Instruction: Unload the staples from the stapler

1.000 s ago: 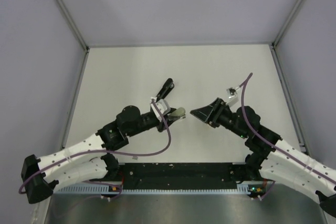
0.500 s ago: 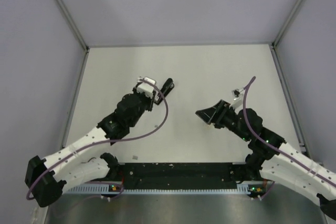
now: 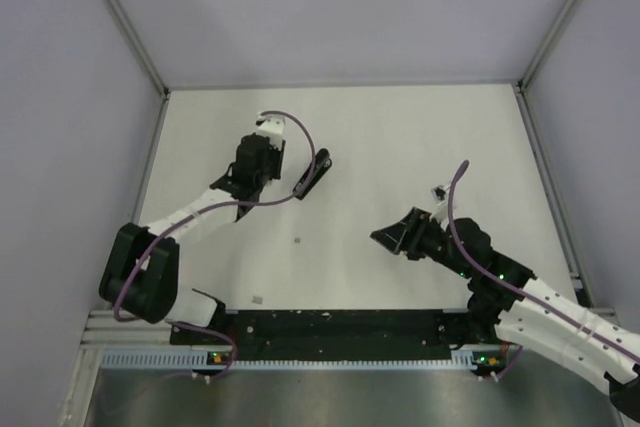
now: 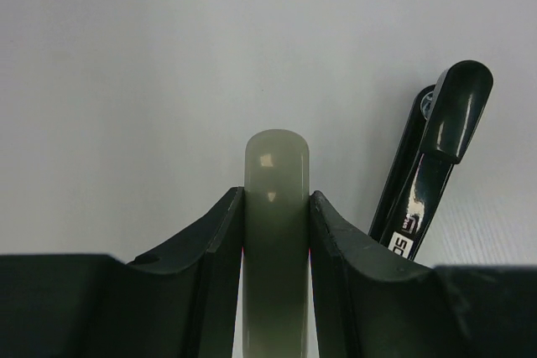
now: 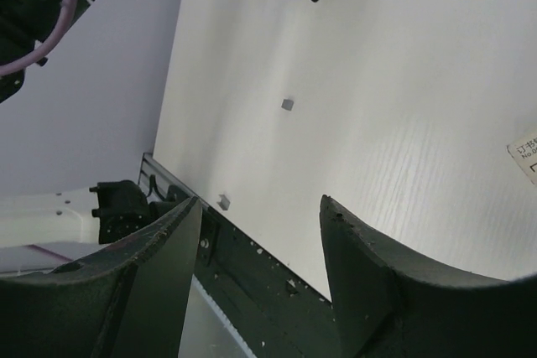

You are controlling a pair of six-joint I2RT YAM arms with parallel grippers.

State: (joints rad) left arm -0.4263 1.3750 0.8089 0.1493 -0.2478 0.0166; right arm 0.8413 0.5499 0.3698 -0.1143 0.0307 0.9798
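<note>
Stapler lies beside left claw (clamped on grey bar), right claw agape; putting-down step, releasing the bar probably next.

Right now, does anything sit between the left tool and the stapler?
Nothing visible lies between them. But the left tool is shut on a grey bar, so it likely cannot grasp the stapler lying just to its right.

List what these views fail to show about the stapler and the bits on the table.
- Left wrist view: the stapler has its near end hidden behind the left gripper; staples inside show in no view.
- Right wrist view: the stapler is cut off by the top edge.
- The specks: too small to identify.
- The grey bar: rear end hidden inside that gripper.
</note>
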